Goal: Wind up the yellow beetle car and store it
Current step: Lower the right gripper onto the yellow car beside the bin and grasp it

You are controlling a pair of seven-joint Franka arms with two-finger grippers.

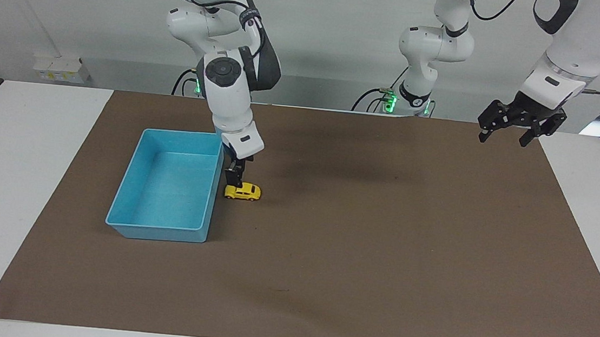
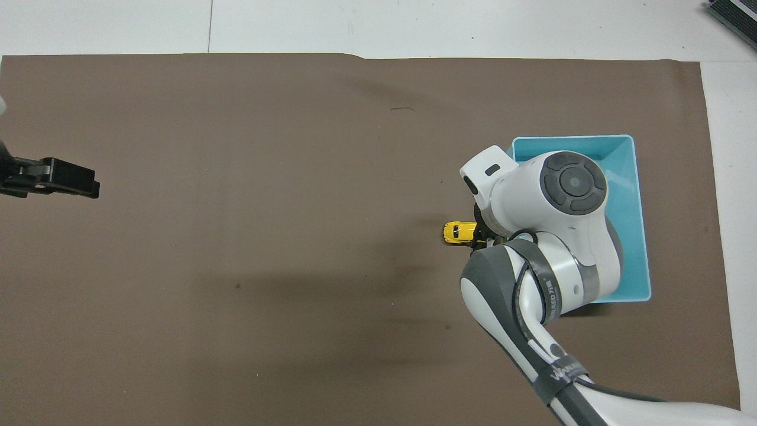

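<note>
Yellow beetle car [image 1: 242, 191]: tiny bright yellow toy with a rounded body, dark windows and small dark wheels. It stands on its wheels on the mat, just beside the long wall of the bin, outside it, toward my left arm's end of the table.
Blue bin [image 1: 129, 192]: light blue rectangular plastic tray with raised walls and nothing inside. It lies lengthwise on the mat, with the car beside the middle of its long wall.
Brown mat [image 1: 378, 262]: flat sheet covering most of the white table [image 1: 17, 176]; it carries both the bin and the car.
My right gripper [image 1: 234, 178]: black two-finger pincer, pointing straight down over the bin-side end of the car, its tips still well above the roof. Fingers stand apart; nothing is clamped between them. In the overhead view my arm covers one end of the car, leaving most of it showing [image 2: 458, 231].
My left gripper [image 1: 507, 129]: black pincer held high over the mat's edge at my left arm's end, well apart from the car. Fingers apart, holding nothing. This arm waits.
</note>
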